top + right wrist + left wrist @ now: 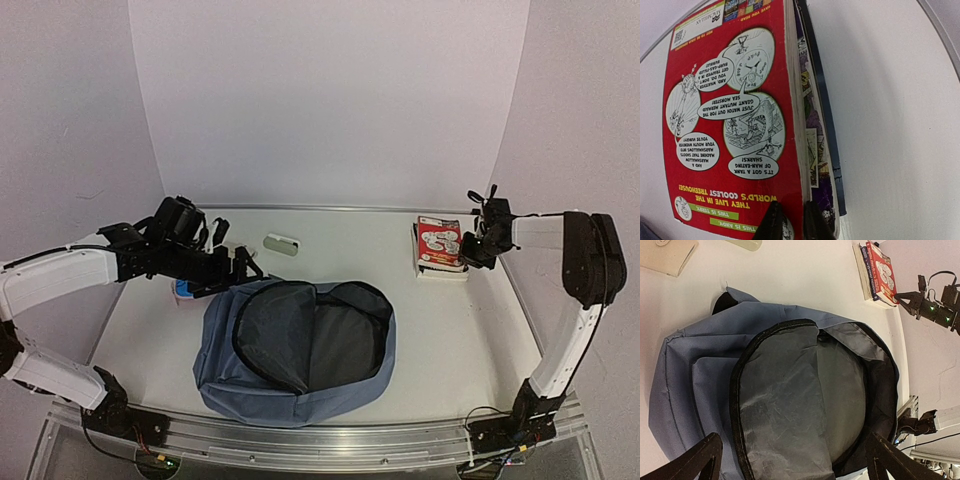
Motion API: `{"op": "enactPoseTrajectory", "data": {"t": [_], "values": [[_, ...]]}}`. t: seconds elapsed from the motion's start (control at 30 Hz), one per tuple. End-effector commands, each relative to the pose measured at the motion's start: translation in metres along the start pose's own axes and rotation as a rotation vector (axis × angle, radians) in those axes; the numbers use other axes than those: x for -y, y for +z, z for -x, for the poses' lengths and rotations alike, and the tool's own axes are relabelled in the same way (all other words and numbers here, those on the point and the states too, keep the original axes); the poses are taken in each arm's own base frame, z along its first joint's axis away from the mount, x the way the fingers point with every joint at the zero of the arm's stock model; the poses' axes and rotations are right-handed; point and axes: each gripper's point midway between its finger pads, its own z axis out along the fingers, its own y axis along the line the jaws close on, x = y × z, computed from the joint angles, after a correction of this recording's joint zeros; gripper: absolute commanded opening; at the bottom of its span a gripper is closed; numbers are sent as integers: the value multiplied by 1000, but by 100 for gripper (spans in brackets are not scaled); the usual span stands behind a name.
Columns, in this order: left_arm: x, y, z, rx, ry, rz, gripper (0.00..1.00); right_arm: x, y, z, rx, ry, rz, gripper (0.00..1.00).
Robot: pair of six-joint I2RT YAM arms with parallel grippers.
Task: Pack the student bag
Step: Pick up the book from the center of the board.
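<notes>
While the large dusty-blue fabric backpack lies open at near centre, the left gripper, fingers spread over its far-left rim, should pin that rim. Far right, the right gripper seems pinched on the edge of the red paperback book and should lift it level.

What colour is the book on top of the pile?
The top book is bright red with white cartoon bubbles; the right wrist view shows it best.

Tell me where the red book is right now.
In the top view the red book lies atop a small stack at the table's far right, right of the open student bag, with the right gripper at its right edge.
</notes>
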Motion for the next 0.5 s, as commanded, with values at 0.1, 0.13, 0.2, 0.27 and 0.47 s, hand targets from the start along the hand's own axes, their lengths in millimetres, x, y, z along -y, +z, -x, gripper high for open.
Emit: {"op": "enactPoseTrajectory", "data": {"t": [0.1, 0.13, 0.2, 0.27, 0.47], "values": [[3, -10, 7, 55, 7, -22, 100, 4, -6, -34, -68, -1, 12, 0], [2, -11, 7, 56, 7, -19, 100, 5, -8, -38, -71, 2, 11, 0], [2, -13, 6, 59, 10, -18, 100, 8, -14, -47, -75, 8, 6, 0], [0, -14, 5, 62, 11, -12, 100, 11, -23, -54, -69, 18, -1, 0], [-5, -15, 3, 62, 18, 1, 100, 14, -37, -65, -52, 35, 9, 5]]}}
